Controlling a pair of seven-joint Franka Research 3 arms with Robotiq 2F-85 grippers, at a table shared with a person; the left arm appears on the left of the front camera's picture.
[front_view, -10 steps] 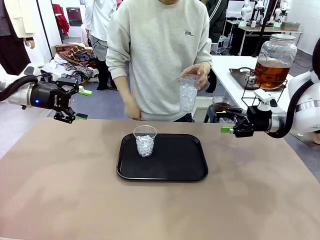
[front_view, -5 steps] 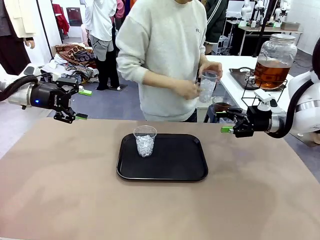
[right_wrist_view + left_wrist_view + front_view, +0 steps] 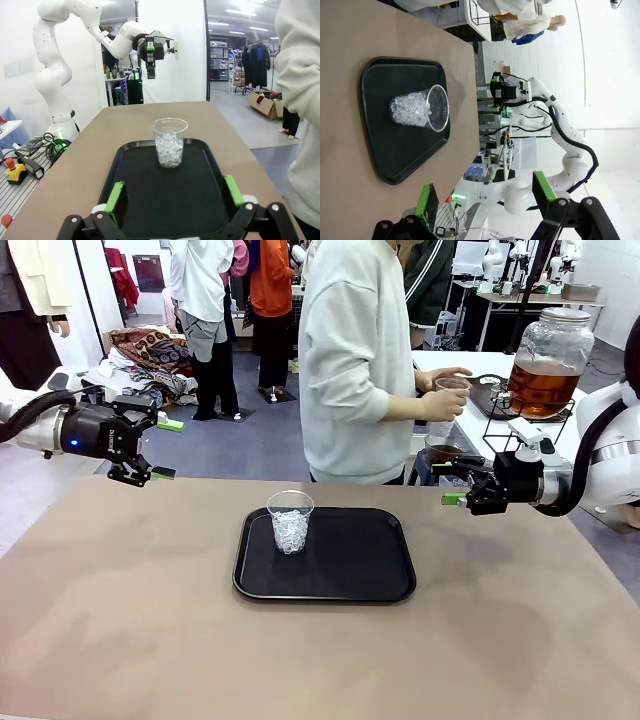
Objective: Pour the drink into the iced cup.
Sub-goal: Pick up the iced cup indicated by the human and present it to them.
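A clear iced cup (image 3: 290,522) stands upright at the left end of a black tray (image 3: 340,565) in the middle of the table. In the left wrist view the iced cup (image 3: 420,108) lies well ahead of my open left gripper (image 3: 485,195). The right wrist view has the iced cup (image 3: 170,142) on the tray (image 3: 150,200), beyond my open right gripper (image 3: 174,195). From the front, the left gripper (image 3: 167,449) hovers at the table's far left and the right gripper (image 3: 447,483) at its far right, both empty. The amber drink fills a glass dispenser (image 3: 545,365) on a side table.
A person (image 3: 355,360) stands side-on behind the table, holding a clear cup (image 3: 450,390) near the dispenser. A small cup of dark liquid (image 3: 443,452) sits just behind my right gripper. Bare brown tabletop (image 3: 120,600) surrounds the tray.
The person has turned away from my table toward the side table, carrying the cup over to the dispenser. Both arms and the iced cup have stayed still.
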